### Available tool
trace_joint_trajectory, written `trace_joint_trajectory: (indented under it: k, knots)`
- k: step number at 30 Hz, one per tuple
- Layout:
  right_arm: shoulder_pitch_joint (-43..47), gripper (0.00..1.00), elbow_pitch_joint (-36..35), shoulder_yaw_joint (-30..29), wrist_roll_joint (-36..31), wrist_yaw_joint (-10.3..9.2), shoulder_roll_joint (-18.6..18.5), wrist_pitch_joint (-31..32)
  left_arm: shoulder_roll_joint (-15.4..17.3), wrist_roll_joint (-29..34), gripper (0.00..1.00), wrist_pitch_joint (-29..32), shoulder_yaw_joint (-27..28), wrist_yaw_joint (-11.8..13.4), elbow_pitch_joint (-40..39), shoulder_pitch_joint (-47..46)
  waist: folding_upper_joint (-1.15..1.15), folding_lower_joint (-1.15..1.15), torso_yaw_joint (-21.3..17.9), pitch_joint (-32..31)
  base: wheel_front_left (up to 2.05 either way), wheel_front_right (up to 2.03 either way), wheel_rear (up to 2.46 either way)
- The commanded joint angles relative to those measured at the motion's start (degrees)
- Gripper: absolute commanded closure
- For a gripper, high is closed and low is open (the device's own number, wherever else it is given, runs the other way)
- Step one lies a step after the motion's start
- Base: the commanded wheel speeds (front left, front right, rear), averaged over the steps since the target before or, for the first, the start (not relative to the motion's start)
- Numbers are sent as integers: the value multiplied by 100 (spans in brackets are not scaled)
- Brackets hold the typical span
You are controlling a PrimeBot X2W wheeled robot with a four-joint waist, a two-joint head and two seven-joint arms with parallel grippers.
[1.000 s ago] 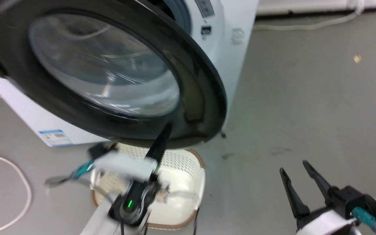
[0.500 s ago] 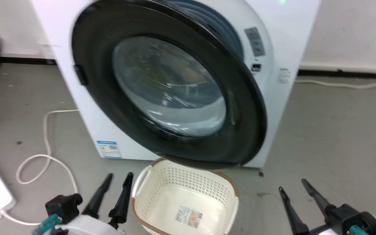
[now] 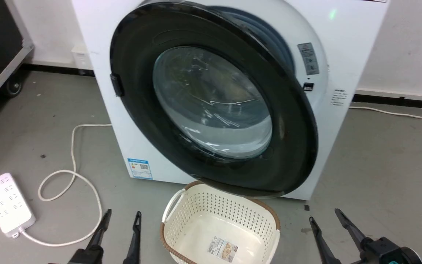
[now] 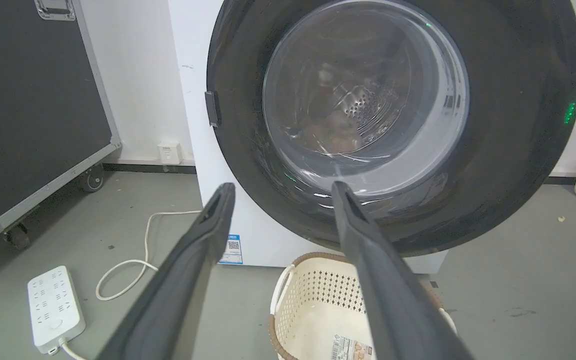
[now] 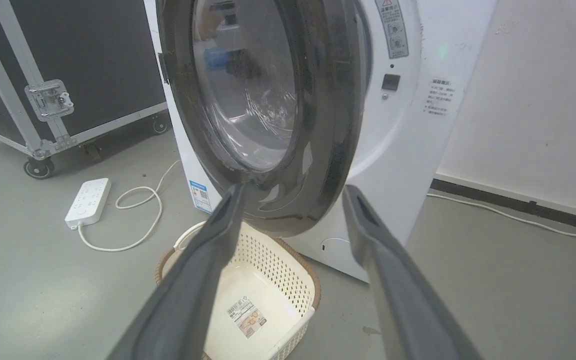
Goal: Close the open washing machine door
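The washing machine (image 3: pixel 346 40) (image 5: pixel 408 150) is a white front-loader against the back wall. Its door (image 3: pixel 137 66) (image 4: pixel 518 150) (image 5: pixel 333 100), black-rimmed with a bulging glass bowl, hinges on the left and stands partly ajar, its right edge out from the machine's front. My left gripper (image 3: pixel 121 218) (image 4: pixel 280 187) is open at the head view's lower left, well short of the door and touching nothing. At the lower right my right gripper (image 3: pixel 324 214) (image 5: pixel 293 190) is open too, its fingers empty.
A cream perforated basket (image 3: pixel 262 216) (image 5: pixel 288 275) sits on the grey floor just below the door. A white power strip (image 3: pixel 7 203) and its looped cord (image 3: pixel 73 146) lie to the left. A black wheeled flight case (image 4: pixel 33 100) stands at far left.
The head camera has pulled back and tilted up, so the whole door and more of the machine show. My left gripper has moved from near the door's lower rim to the left, fingers apart.
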Motion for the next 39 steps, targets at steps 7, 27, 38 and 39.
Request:
trace_joint_trajectory:
  k: [7, 27, 38, 39]
  knots:
    - [-129, 100, -266, 318, 314, 5, -85, -27, -203, 368, 0, -30, 107, -141, 121, -23, 0, 0, 303, 175, 0, 0, 0]
    - [-2945, 100, 697, 1114, 1693, 5, -2321, 846, -699, 726, 0, -30, -244, -179, -21, -831, 0, 0, 1233, 1568, 0, 0, 0]
    - [-4818, 100, 2062, 1254, 1967, 5, -2866, 989, -765, 839, 0, -30, -536, 19, -50, -1168, 0, 0, 1307, 2114, 0, 0, 0]
    - [-4934, 100, 2186, 1275, 1957, 5, -2877, 966, -767, 833, 0, -30, -558, 33, -48, -1194, 0, 0, 1312, 2137, 0, 0, 0]
